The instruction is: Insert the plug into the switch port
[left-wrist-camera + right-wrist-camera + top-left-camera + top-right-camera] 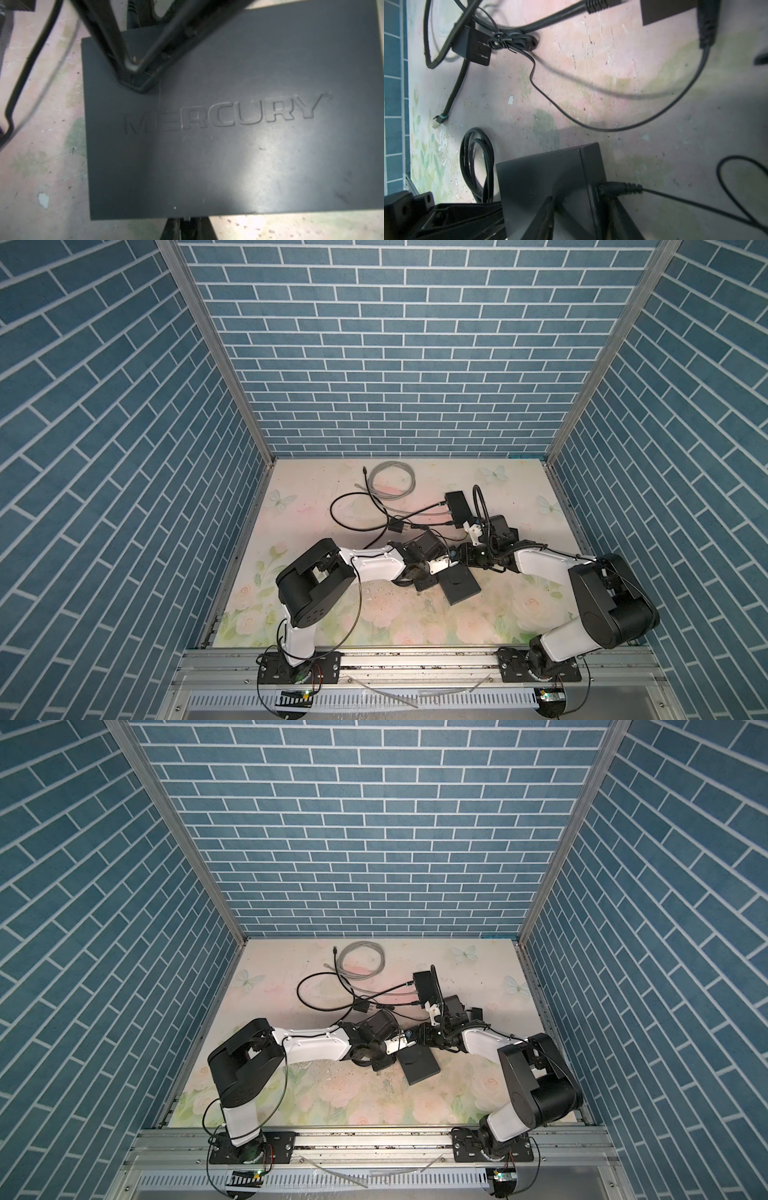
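The switch point(463, 587) point(422, 1063) is a flat black box marked MERCURY point(228, 145), lying on the flowered table. A black barrel plug point(614, 188) on a thin cable sits against the port side at the switch's corner point(539, 182). My right gripper point(581, 199) point(456, 556) straddles that corner with its jaws partly apart: one finger lies over the top face, the other runs along the port side just behind the plug. Whether they press on anything does not show. My left gripper point(188, 225) point(444, 568) is shut and sits against the opposite edge of the switch.
A second black box point(457, 506) with several cables plugged in lies further back. A grey coiled cable point(390, 481) is at the back. A black power adapter point(473, 47) and loose black cables lie left of centre. A loose network connector point(439, 120) rests near the wall.
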Controlling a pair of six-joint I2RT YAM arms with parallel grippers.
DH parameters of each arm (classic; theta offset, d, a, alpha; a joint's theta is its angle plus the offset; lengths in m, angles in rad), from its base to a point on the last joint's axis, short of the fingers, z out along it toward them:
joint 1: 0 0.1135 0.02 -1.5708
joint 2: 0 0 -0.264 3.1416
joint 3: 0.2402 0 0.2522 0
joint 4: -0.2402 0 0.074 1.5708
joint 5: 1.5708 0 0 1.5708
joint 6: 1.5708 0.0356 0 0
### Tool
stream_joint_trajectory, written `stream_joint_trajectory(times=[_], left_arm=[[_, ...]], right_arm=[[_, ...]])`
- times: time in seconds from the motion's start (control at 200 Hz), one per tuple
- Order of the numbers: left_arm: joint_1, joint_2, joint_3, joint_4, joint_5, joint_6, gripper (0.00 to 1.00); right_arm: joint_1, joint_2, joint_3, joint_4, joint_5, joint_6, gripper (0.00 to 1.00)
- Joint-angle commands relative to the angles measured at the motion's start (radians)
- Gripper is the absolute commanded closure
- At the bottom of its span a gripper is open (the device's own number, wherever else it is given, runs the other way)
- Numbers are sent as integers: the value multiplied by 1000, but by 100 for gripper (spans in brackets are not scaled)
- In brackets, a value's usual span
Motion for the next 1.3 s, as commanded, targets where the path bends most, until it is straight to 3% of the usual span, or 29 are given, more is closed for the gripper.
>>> stream_joint_trajectory(times=[0.0, 0.27, 0.43, 0.83, 0.935, 1.08, 1.295], left_arm=[[-30, 112, -32, 454, -40, -37, 100], [-29, 128, -36, 570, -11, -30, 100], [-19, 117, -81, 678, -63, -52, 100], [5, 114, -134, 809, 23, -70, 100], [10, 102, -134, 759, 38, -53, 95], [54, 46, -163, 633, 73, -57, 81], [89, -37, -156, 287, 179, 1, 63]], right_arm=[[156, 7, -72, 1, -376, 132, 59], [181, 5, -104, 15, -397, 153, 59], [187, 14, -100, 10, -424, 152, 60], [199, 28, -91, 34, -450, 170, 60], [194, 8, -74, -32, -397, 154, 59], [129, -36, -57, -139, -300, 174, 58], [12, -108, -49, -284, -163, 190, 55]])
